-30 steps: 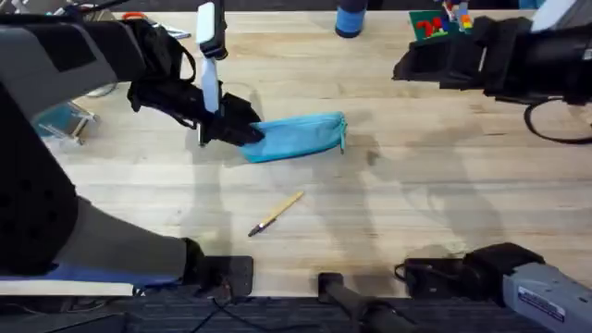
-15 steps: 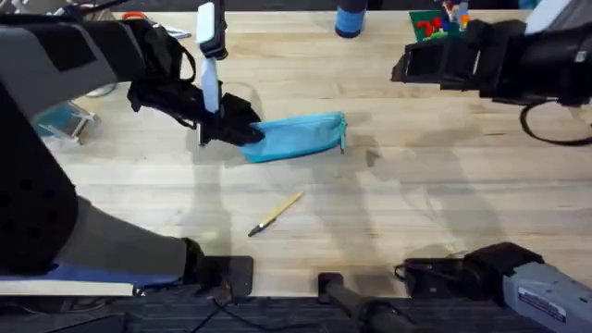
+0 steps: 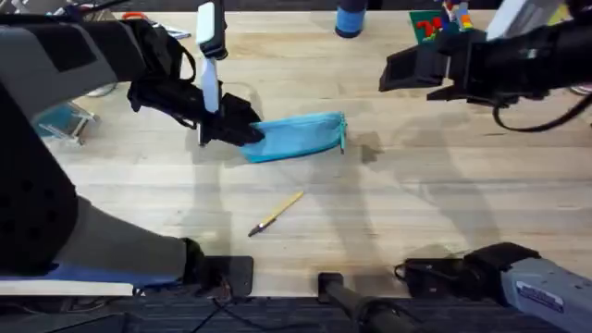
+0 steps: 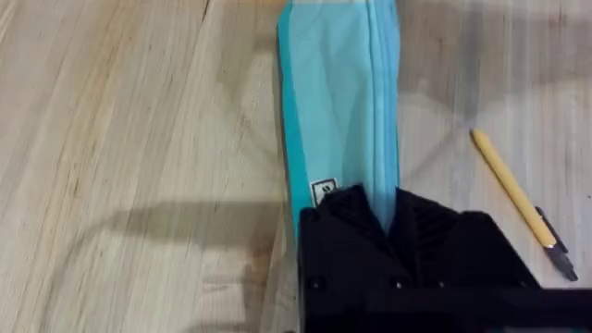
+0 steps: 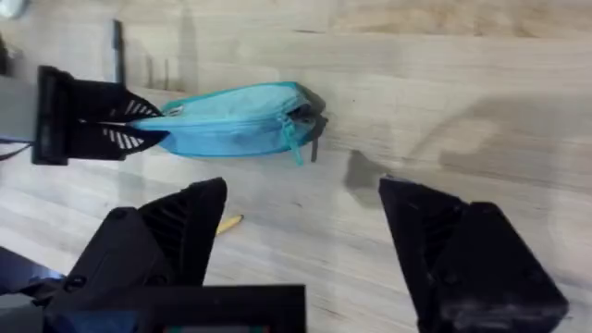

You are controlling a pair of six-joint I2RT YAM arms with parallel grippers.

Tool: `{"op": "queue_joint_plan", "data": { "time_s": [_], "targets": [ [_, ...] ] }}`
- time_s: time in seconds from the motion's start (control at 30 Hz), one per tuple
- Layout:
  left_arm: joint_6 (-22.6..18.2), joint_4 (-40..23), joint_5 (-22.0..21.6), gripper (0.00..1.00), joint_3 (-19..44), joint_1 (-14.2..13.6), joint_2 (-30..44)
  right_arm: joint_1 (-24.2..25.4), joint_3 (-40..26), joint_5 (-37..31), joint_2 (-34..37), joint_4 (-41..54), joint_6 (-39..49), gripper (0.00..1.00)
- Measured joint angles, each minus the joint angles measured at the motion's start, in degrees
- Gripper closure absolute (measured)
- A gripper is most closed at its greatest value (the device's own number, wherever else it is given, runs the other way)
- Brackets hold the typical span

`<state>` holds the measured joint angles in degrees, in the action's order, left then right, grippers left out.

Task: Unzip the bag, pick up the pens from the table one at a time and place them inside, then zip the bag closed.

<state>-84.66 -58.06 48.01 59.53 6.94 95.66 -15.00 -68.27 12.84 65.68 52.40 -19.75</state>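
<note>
The left gripper [image 3: 242, 129] is pinching one end of the light blue fabric pouch [image 3: 301, 135], apparently fully clamped. The right gripper [image 5: 301, 231] is hovering wide open and empty, the pouch beyond its jaws. The tan wooden pen [image 3: 276, 214] is lying apart from both.

Left claw clamped on the near end of the light blue pencil pouch

The left claw [image 4: 387, 217] has its black ribbed fingers [image 4: 347, 217] closed against the end of the pencil pouch [image 4: 338, 102], one finger on each side of the zipper line that runs the pouch's length. A small white label (its print too small to read) sits on the fabric just beside one finger. The pouch is held up above the pale wooden bench [image 4: 129, 139], stretching straight away from the claw, its zipper shut along the part that shows. A tan pen [image 4: 518, 199] with a dark tip lies on the planks near the pouch, apart from it and angled away.
</note>
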Motion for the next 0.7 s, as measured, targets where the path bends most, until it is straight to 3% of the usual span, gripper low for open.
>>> {"op": "queue_joint_plan", "data": {
  "time_s": [0.23, 0.7],
  "targets": [
    [0.0, 0.0, 0.0, 0.959, 0.0, 0.0, 0.0, -0.8, 0.0, 0.0, 4.4, 0.0, 0.1, 0.004],
    [0.0, 0.0, 0.0, 0.959, 0.0, 0.0, 0.0, -8.4, 0.0, 0.0, 15.8, -4.2, 1.4, 0.005]
  ]
}}
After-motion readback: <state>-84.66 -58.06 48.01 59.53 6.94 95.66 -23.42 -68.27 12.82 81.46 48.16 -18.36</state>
